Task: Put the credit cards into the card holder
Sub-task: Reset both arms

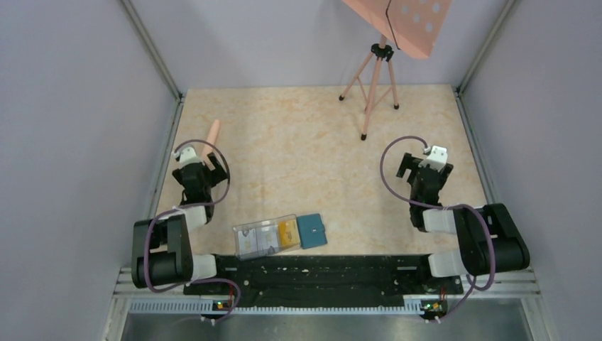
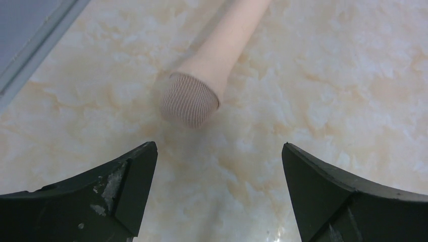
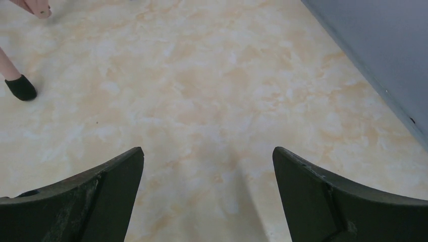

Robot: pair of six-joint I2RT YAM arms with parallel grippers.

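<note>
The credit cards lie inside a clear plastic box (image 1: 263, 237) near the table's front edge: a yellow-orange card (image 1: 287, 230) and pale cards (image 1: 265, 239). The teal card holder (image 1: 312, 231) lies shut, flat against the box's right end. My left gripper (image 1: 201, 152) hovers at the left, well behind the box, open and empty; in its wrist view the left gripper (image 2: 218, 146) faces a pink rod. My right gripper (image 1: 419, 163) hangs at the right, open and empty, over bare table (image 3: 208, 149). The cards and holder are out of both wrist views.
A pink rod with a ribbed end (image 2: 191, 98) lies just ahead of the left gripper, the same rod (image 1: 211, 133) near the left wall. A pink tripod (image 1: 372, 79) stands at the back; three feet show. Grey walls enclose the table.
</note>
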